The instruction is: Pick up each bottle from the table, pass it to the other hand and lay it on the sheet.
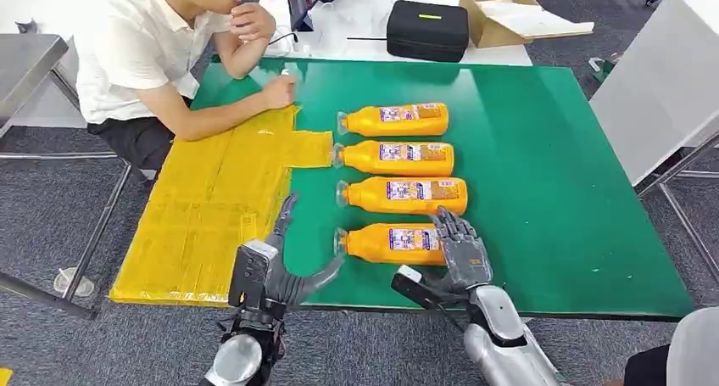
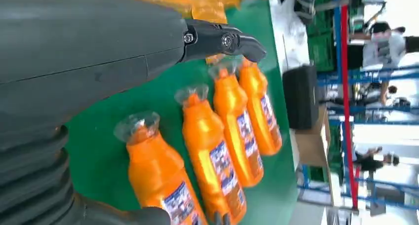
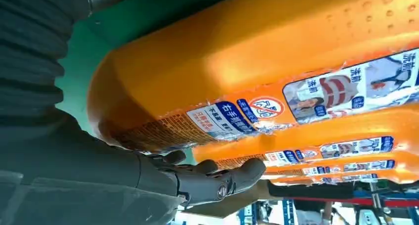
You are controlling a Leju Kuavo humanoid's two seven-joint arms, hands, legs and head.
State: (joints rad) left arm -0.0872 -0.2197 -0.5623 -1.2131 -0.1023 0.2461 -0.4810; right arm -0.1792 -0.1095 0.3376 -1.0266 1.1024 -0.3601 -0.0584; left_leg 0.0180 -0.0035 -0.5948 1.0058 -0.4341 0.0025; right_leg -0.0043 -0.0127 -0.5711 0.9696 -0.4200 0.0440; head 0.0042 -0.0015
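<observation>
Green desk: four bottles in a row, sheet at left. Right robot hand rests spread over nearest bottle, not closed. Left robot hand open, empty. Advice: wrap fingers around the body before lifting.

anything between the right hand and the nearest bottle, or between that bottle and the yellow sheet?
Nothing visible between the right hand and the nearest bottle. The right hand is already at the base end of the nearest bottle, fingers over it. Between that bottle and the yellow sheet there is bare green table and the open left hand, the handover partner.
</observation>
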